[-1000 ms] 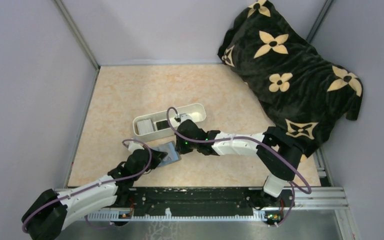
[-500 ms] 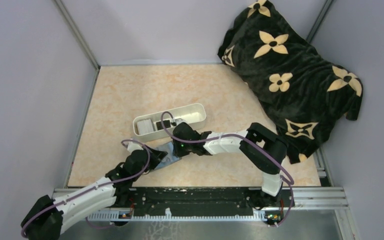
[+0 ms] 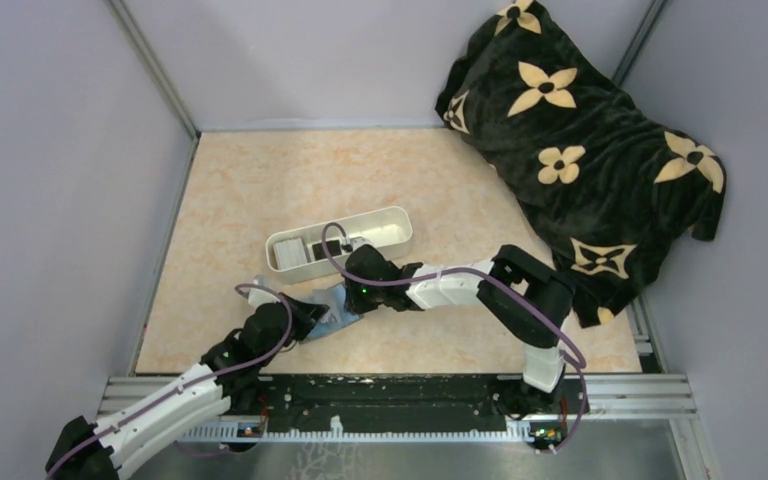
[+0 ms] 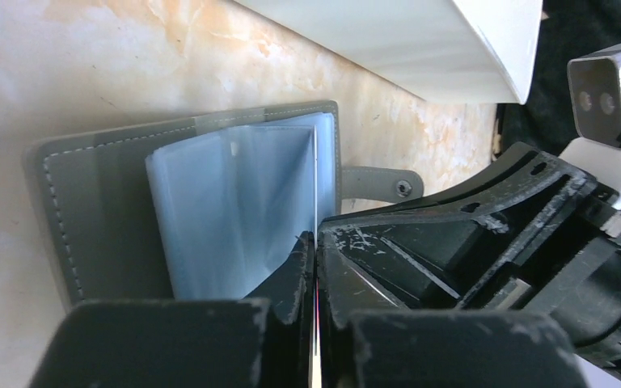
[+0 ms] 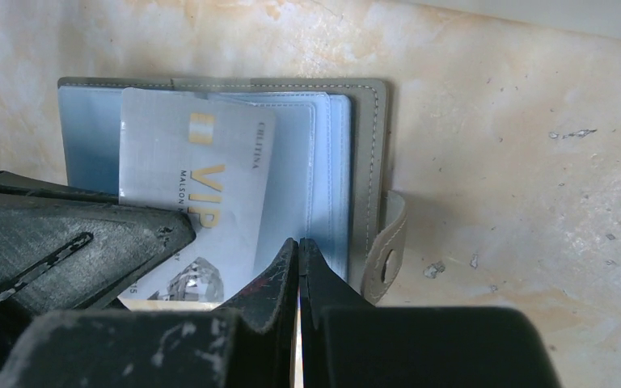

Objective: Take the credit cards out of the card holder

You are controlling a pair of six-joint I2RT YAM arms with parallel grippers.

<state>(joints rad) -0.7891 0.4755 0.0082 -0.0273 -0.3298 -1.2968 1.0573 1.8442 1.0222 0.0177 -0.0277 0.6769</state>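
One card (image 5: 202, 186), VIP-printed, right-wrist view only

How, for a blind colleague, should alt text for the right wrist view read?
A pale credit card marked VIP sticks partly out of an open grey card holder. The shut right gripper is at its pockets; the left gripper covers the card's corner.

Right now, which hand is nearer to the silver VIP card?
Left. The left hand pinches the silver VIP card at its lower corner. The right hand, shut, sits just beside the card, over the clear sleeves of the card holder.
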